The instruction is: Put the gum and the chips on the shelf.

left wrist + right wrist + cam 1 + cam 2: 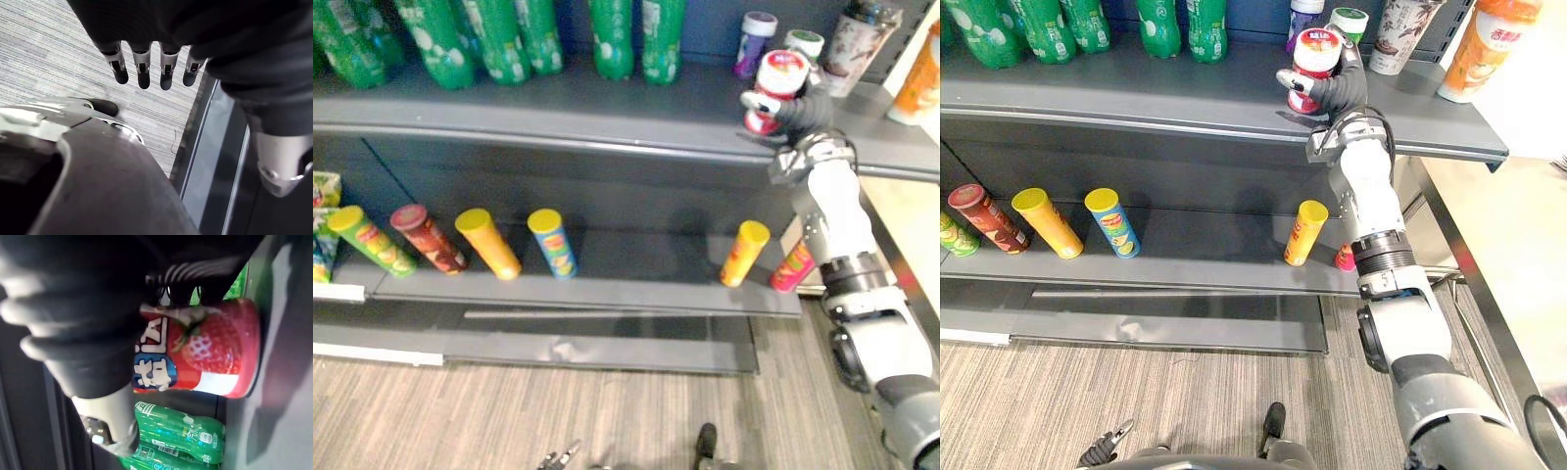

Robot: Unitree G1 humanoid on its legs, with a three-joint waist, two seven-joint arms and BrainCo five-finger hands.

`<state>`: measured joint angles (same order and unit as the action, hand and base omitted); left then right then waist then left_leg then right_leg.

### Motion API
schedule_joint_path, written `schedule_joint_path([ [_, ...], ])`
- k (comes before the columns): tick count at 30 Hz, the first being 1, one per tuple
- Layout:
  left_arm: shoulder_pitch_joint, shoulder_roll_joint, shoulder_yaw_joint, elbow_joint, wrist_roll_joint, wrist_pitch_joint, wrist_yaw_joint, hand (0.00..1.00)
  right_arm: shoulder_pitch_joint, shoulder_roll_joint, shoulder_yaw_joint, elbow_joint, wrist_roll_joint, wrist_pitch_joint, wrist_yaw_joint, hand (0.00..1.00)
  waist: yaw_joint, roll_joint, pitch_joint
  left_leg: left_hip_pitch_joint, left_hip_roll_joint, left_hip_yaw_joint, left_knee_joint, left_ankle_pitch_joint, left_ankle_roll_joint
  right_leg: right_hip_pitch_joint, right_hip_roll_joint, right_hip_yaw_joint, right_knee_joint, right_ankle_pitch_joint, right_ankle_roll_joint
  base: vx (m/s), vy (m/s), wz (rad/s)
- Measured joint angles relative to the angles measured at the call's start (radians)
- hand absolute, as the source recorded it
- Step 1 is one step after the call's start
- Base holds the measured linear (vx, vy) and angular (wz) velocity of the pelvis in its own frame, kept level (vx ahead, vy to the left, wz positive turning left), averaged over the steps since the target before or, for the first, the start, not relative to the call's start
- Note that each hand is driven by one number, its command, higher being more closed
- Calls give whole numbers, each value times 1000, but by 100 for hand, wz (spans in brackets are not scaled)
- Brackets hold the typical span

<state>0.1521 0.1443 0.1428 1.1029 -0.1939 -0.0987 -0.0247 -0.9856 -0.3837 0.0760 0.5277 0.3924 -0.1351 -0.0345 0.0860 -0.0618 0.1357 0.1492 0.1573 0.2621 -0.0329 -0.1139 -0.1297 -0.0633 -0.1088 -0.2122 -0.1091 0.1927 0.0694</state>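
Observation:
My right hand (1344,90) is raised to the upper shelf (558,108) and opening around a red gum tub (778,83) with a white lid and a strawberry print (205,352). The tub stands upright near the shelf's front edge. Its base is against or just above the shelf board; I cannot tell which. Several chips cans stand on the lower shelf (636,264), among them a yellow-lidded orange can (744,253) and a pink can (792,266) below my right arm. My left hand (142,68) hangs over the striped floor, its fingers straight and holding nothing.
Green bottles (607,39) line the back of the upper shelf. A purple tub (756,41), a green-lidded tub (1349,22) and two drink cups (1400,34) stand behind or right of the gum tub. More chips cans (489,243) stand at the lower shelf's left.

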Motion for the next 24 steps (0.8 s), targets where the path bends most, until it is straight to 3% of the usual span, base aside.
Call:
schedule_joint_path([
  [13, 0, 6, 1, -1, 0, 0, 1, 0, 10, 0, -28, 2, 0, 1, -15, 0, 1, -13, -4, 1, 0, 0, 1, 3, 1, 2, -1, -1, 0, 1, 0, 0, 0, 0],
  [20, 0, 9, 11, 0, 1, 0, 7, 0, 10, -1, -72, -55, -6, 0, -78, 0, -1, -14, -4, -3, 3, -3, 4, 7, 1, -1, 2, -4, 0, 1, -1, 0, 0, 0],
  [24, 0, 8, 18, 1, 2, 0, 13, 0, 7, -15, -119, -166, -40, -29, -124, 0, -2, -14, -4, -5, 3, -4, 7, 7, 1, -1, 1, -5, 0, 1, -1, 0, 0, 0],
])
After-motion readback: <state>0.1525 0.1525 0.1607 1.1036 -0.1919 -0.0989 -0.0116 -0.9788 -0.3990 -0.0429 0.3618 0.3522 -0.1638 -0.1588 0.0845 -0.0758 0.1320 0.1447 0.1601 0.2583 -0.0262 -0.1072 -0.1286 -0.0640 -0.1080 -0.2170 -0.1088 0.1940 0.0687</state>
